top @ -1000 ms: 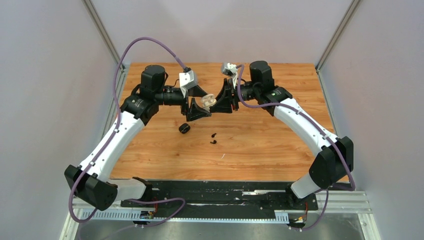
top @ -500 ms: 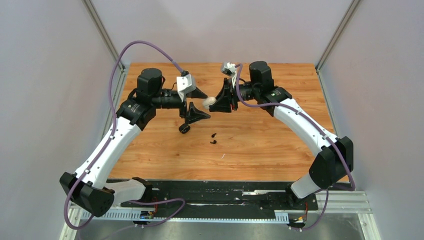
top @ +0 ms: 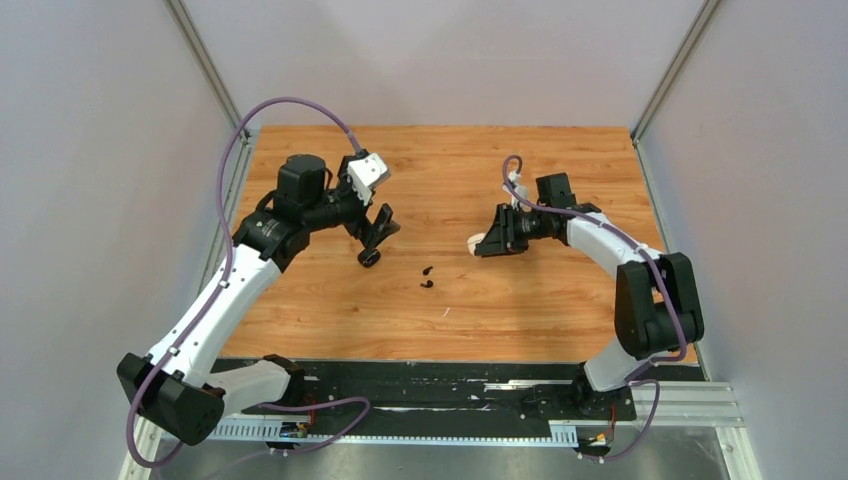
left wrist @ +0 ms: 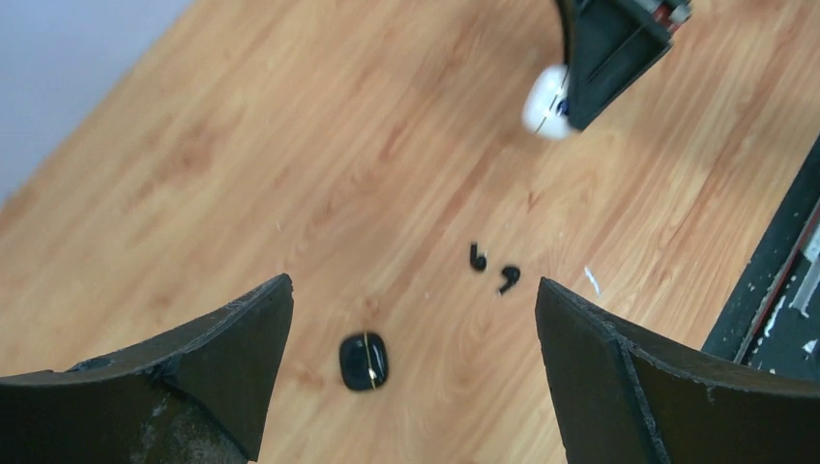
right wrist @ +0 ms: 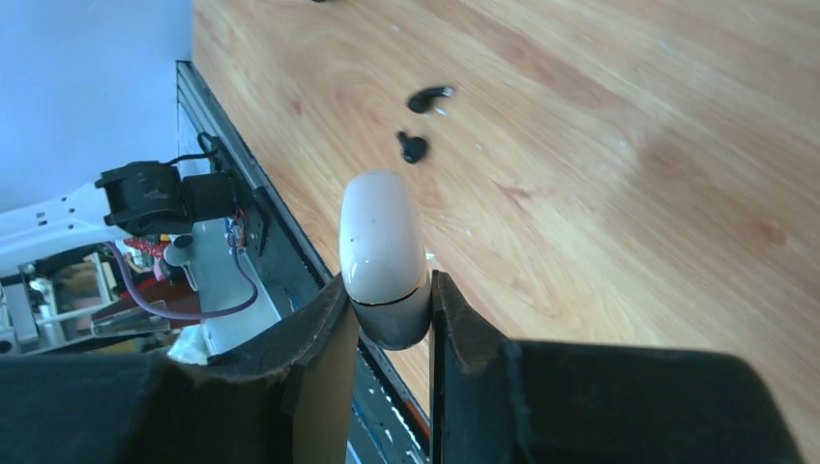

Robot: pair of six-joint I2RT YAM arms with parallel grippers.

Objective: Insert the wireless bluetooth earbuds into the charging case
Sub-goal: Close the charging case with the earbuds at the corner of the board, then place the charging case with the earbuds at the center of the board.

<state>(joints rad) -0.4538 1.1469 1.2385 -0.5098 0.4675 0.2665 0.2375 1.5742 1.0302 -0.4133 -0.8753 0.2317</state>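
Two black earbuds, one black charging case, one white charging case, two robot arms

The top view looks down from above and behind the arm bases, taking in the whole counter. The left wrist camera looks down from high up between the spread fingers of the left claw; the right wrist camera sits close behind the right claw, low (facing the base rail). All three share the two black earbuds and the clamped white charging case.
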